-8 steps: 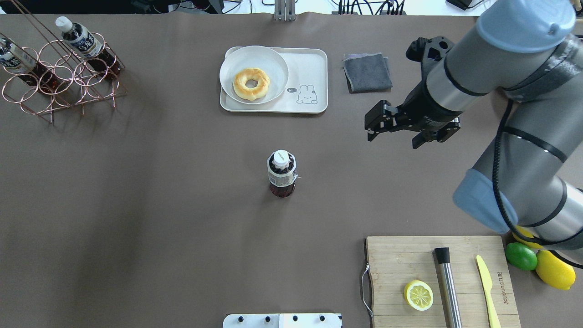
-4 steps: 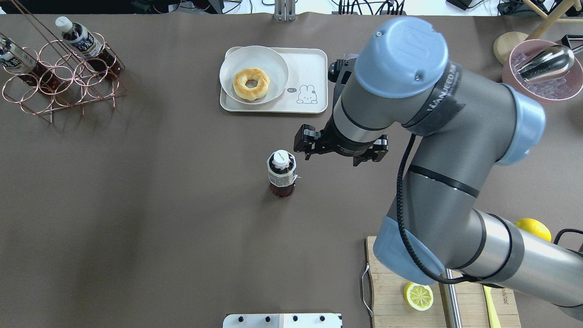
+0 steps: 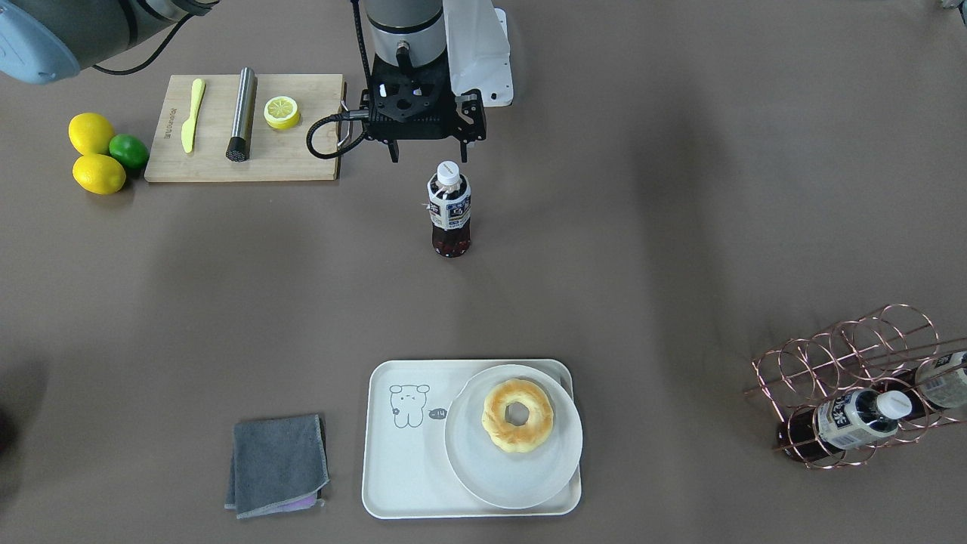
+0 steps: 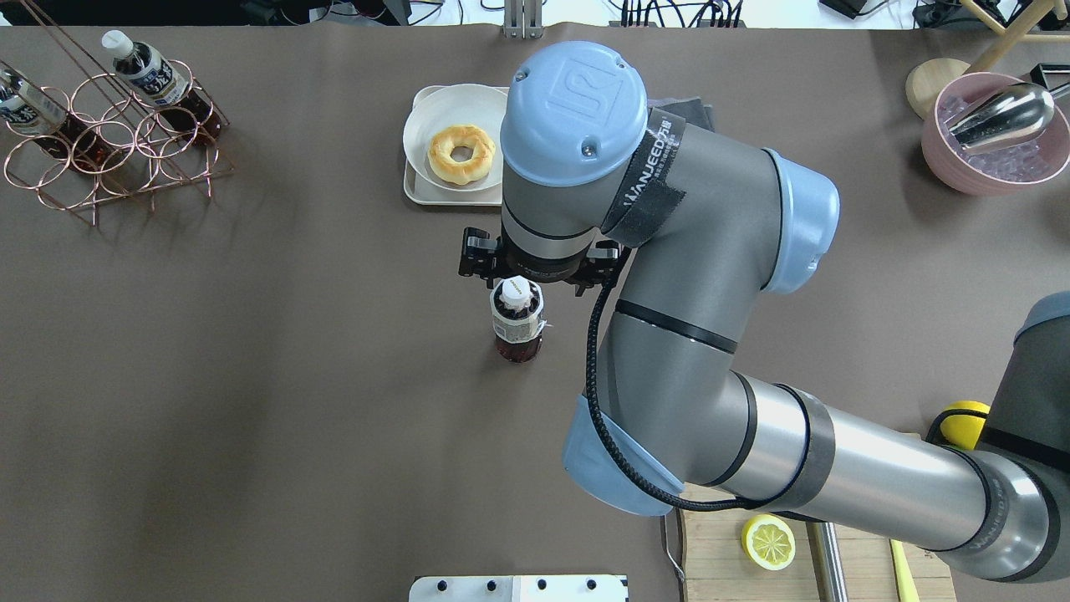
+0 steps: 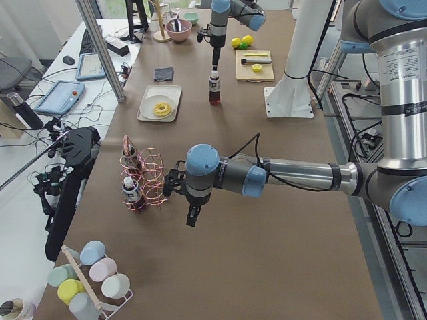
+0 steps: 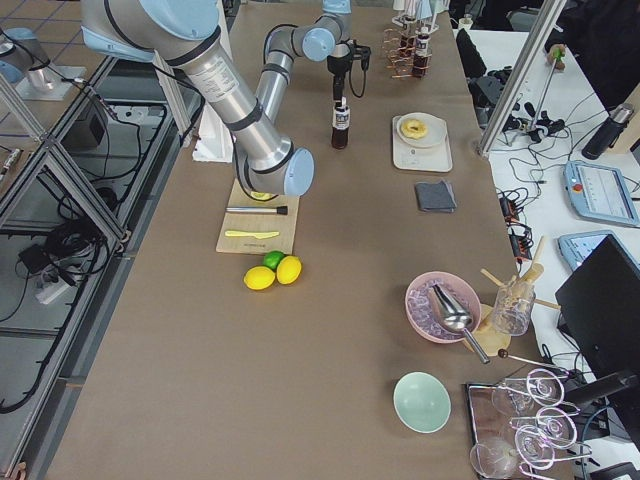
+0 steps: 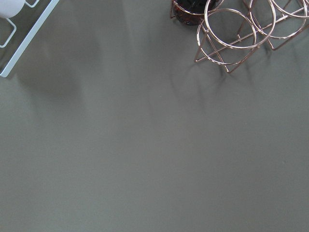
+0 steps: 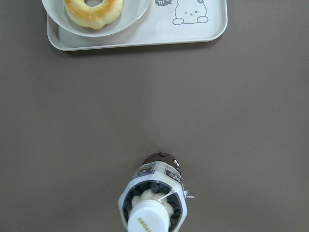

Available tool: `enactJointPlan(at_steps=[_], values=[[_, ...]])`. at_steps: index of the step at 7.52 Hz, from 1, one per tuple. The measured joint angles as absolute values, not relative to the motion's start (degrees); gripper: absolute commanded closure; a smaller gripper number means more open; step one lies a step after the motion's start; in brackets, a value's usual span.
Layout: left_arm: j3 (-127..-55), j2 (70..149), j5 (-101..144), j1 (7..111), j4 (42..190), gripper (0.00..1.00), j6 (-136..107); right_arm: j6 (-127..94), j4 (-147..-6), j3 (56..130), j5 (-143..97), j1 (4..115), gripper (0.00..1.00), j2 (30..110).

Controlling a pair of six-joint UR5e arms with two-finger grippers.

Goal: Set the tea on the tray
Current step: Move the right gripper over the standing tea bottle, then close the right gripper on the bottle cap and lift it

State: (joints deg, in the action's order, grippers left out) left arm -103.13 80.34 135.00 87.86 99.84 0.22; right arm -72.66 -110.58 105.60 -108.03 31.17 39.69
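A tea bottle (image 3: 449, 211) with a white cap stands upright mid-table, apart from the tray; it also shows in the overhead view (image 4: 517, 324) and the right wrist view (image 8: 153, 199). My right gripper (image 3: 427, 157) hangs open and empty just above its cap, pointing down. The cream tray (image 3: 400, 461) with the bear drawing lies further out (image 8: 203, 31), partly hidden by my arm in the overhead view (image 4: 412, 194). My left gripper (image 5: 192, 217) shows only in the left side view, near the bottle rack; I cannot tell whether it is open or shut.
A white plate with a doughnut (image 3: 517, 415) fills one half of the tray. A grey cloth (image 3: 278, 465) lies beside it. A copper rack (image 3: 854, 378) holds other tea bottles. A wooden board (image 3: 242, 159) with lemon half, muddler and knife lies by my base.
My right arm has swung from beside the grey cloth across to the bottle. Its open gripper now hangs over the cap. The bottle has not moved.
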Motion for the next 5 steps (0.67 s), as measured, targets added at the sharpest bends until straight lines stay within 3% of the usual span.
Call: enactJointPlan(at_steps=[5], values=[[-102.7, 79.8, 134.9, 89.5, 99.8, 0.02, 0.6, -72.9, -110.6, 106.0, -108.1, 31.0, 0.01, 38.9]])
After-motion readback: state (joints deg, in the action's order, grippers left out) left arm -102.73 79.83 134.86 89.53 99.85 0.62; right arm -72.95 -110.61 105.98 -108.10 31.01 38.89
